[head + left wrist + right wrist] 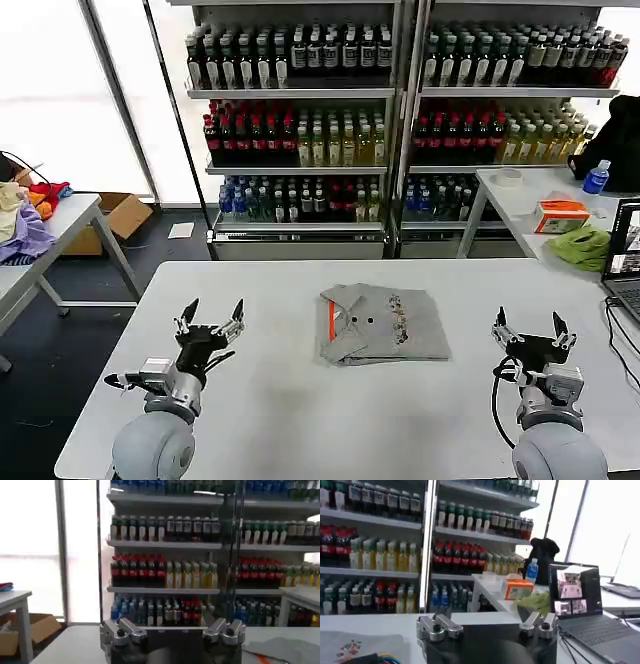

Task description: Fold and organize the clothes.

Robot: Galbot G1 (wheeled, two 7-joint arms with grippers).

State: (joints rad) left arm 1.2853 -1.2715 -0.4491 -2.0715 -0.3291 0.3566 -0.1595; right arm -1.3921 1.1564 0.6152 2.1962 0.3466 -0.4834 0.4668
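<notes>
Nearest the robot, both arms sit low at the near edge of the white table, one each side of the folded shirts; left gripper is off the pile's left, right gripper off its right, both well apart from the cloth; fingers spread wide on each, nothing pinched, pointing fwd, about level; left wrist view shows its own jaws splayed w/ only air between, right wrist view the same; reads as a rest pose, arms pulled clear so the pile lies undisturbed.

The shirts lie mid-table, btwn the two grippers: light grey, squared into a compact stack, collar w/ orange stripe & small buttons toward the left half, a small multicolour print toward the right; looks like folding is done or nearly so, tho that's a guess.

Nothing on the table blocks a reach to the pile; right of it, at the table's edge, a laptop & cables sit close to the right arm, a snag risk; beyond that, a side table w/ lime-green cloth & an orange box; far left of the pile, another table w/ coloured garments; behind it all, drink shelves.
</notes>
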